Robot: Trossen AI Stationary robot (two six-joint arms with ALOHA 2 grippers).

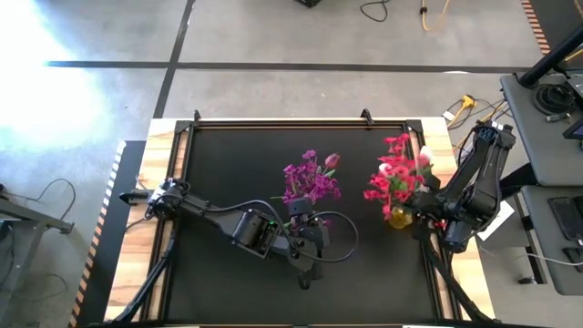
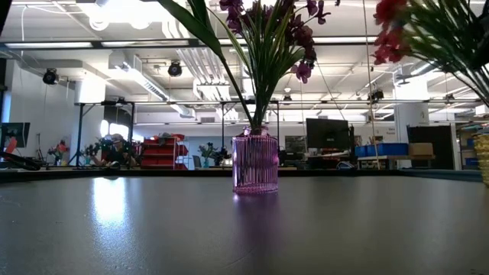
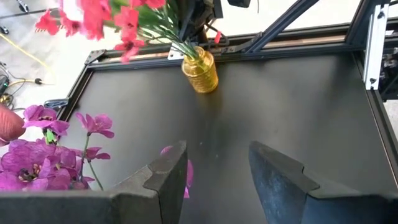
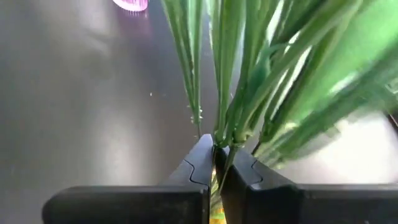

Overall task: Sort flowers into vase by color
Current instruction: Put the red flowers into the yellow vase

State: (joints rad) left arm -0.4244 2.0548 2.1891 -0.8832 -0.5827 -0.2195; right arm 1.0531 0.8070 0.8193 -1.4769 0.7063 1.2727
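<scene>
A pink ribbed glass vase (image 2: 254, 160) stands mid-table with purple-magenta flowers (image 1: 310, 178) in it. A yellow glass vase (image 3: 200, 71) near the table's right edge holds red and pink flowers (image 1: 393, 173) with a white bud. My left gripper (image 3: 217, 152) is open and hovers just on the near side of the pink vase, pointing toward the yellow vase. My right gripper (image 4: 217, 149) is at the yellow vase, shut on green stems. Neither gripper shows in the low view. My right gripper pinches thin green stems (image 4: 219, 138) between its two fingertips, low on the stems, just above the yellow vase's mouth (image 4: 214, 214). How many stems are in the pinch I cannot tell. The fingers come from the table's right side. The stems rise at a slant from the vase.
A metal frame (image 3: 311, 40) runs around the black table top. The wide stretch of black mat (image 3: 298, 106) between the two vases is bare. Long green leaves (image 4: 311, 68) fan out over the right gripper. Workshop benches and shelves fill the room beyond the table.
</scene>
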